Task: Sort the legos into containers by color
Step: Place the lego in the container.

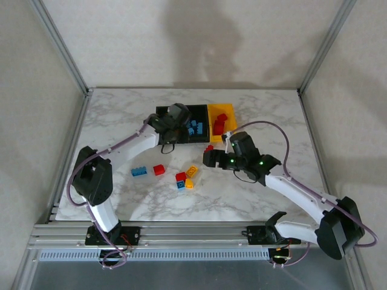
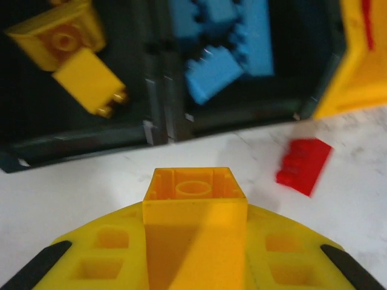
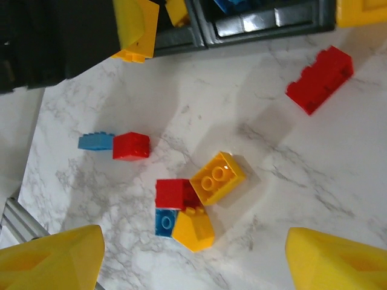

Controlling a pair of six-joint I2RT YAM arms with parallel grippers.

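While the left gripper stood closed on a yellow brick, pinched hollow side up between its yellow fingers, it hung at the near wall of the containers - roughly where the left black bin met the middle black bin. Two yellow bricks lay in the left bin, several blue bricks in the middle one, and red bricks in the yellow-orange bin at the right end of the row.

A lone red brick lay on the marble tabletop just in front of the yellow-orange bin, apart from it.

Nearby, the right gripper hovered above the tabletop with its jaws spread wide and nothing between them. Below it sat a tight cluster - a yellow two-stud brick, a red one, a blue one and another yellow, all touching. Off to the left of that cluster, a small red brick lay near a blue brick.
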